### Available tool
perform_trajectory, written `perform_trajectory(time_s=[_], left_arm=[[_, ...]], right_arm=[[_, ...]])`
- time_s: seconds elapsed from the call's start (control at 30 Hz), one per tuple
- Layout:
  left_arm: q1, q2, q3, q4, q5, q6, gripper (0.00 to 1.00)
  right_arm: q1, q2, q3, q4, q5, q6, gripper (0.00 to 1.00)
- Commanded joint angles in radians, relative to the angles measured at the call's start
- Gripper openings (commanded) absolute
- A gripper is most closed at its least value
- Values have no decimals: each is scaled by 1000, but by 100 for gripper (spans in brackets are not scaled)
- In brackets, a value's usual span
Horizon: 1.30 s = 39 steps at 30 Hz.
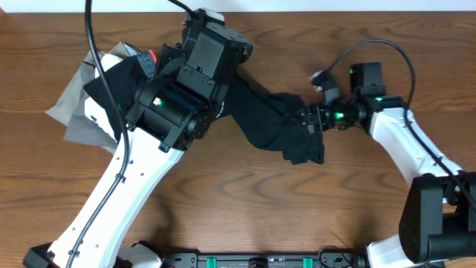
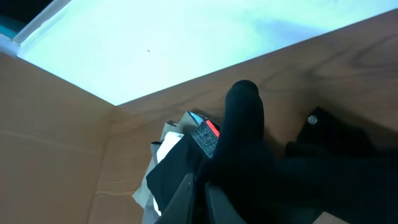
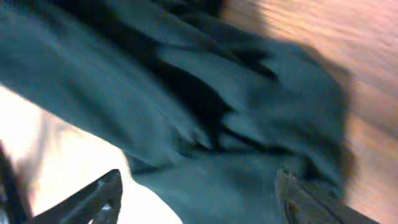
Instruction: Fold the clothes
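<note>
The black shirt (image 1: 275,119) hangs from my raised left gripper, slanting down over the middle of the table to my right gripper. In the left wrist view my left gripper (image 2: 205,199) has its fingers close together, pinched on a fold of the shirt (image 2: 245,137) that rises in front of it. In the overhead view the left fingers are hidden under the wrist. My right gripper (image 1: 310,119) is at the shirt's right end. Its fingers (image 3: 199,190) are spread wide, with shirt fabric (image 3: 186,106) lying between them.
A pile of other clothes lies at the far left: a grey piece (image 1: 74,112), a dark piece (image 1: 111,82) and a red and blue tag (image 1: 149,56), which also shows in the left wrist view (image 2: 205,130). The table's far edge meets a white wall (image 2: 186,37).
</note>
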Motion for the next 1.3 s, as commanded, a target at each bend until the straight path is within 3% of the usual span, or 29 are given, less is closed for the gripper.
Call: perform_trajectory(time_s=[0.0, 0.23, 0.3, 0.33, 0.47, 0.53, 0.73, 0.9, 1.13, 1.27], left_arm=[[2, -25, 29, 5, -43, -24, 6], [2, -25, 29, 5, -42, -24, 6], [2, -25, 29, 5, -42, -24, 6], [2, -25, 29, 5, -42, -24, 6], [2, -25, 29, 5, -42, -24, 6], [2, -27, 29, 5, -43, -24, 6], [2, -54, 30, 19, -43, -23, 6], [2, -103, 30, 74, -33, -22, 6], [-12, -197, 30, 162, 279, 42, 6], [-73, -258, 41, 217, 313, 95, 6]], right_arm=[[65, 5, -3, 31, -29, -64, 78], [179, 63, -3, 71, 153, -63, 78], [195, 92, -3, 76, 153, -63, 73], [201, 105, -3, 80, 154, -63, 69], [206, 134, -3, 111, 171, -39, 28], [188, 107, 2, 110, 211, 28, 15], [79, -89, 10, 79, 218, 53, 1], [-48, -294, 10, 55, 245, 61, 1], [-246, -544, 21, 52, 278, 74, 1], [-336, -656, 49, 48, 280, 89, 1]])
